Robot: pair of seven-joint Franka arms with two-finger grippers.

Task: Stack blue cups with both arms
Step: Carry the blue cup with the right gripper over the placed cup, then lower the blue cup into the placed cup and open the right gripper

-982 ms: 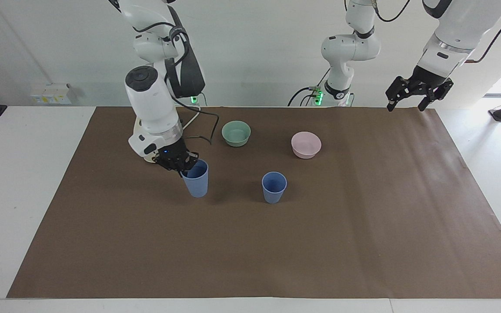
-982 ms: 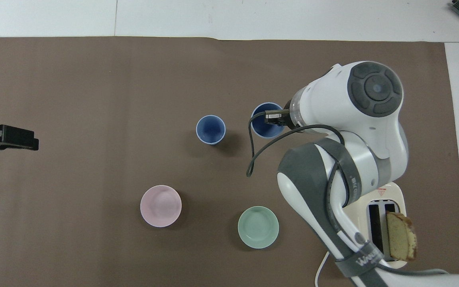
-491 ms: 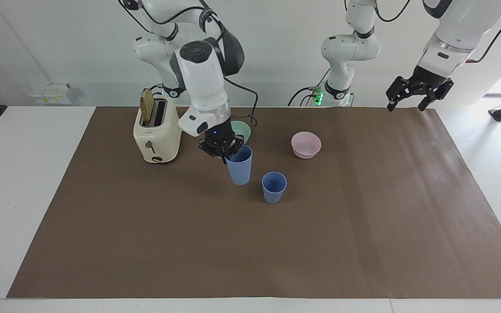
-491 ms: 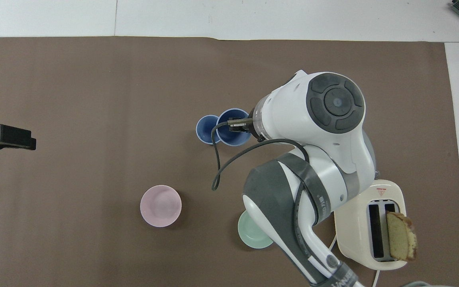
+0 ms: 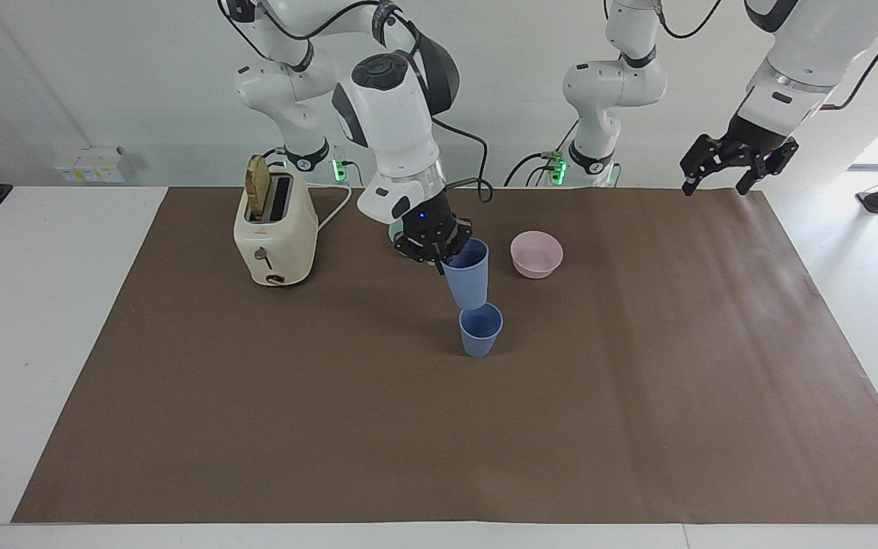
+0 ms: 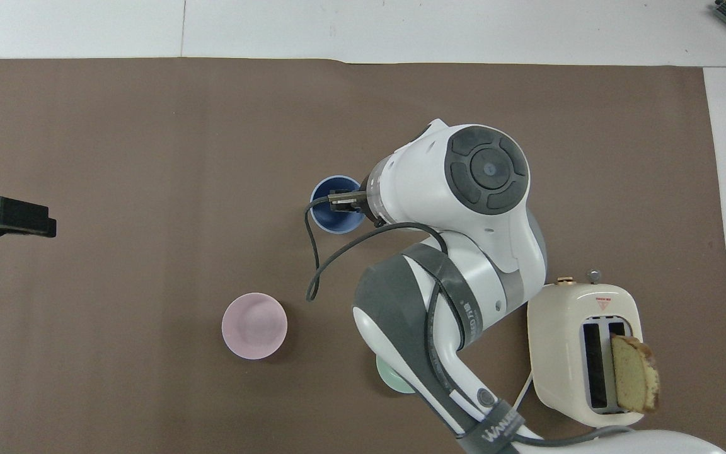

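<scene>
The right gripper has one blue cup pinched by the rim, hanging right over the second blue cup standing mid-tabletop. The left gripper waits with fingers spread, holding nothing, over the middle of the brown mat's left side.

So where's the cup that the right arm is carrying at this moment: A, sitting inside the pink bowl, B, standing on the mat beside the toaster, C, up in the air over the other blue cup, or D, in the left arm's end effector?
C: the right end effector holds the carried blue cup by its rim, above the standing blue cup.
</scene>
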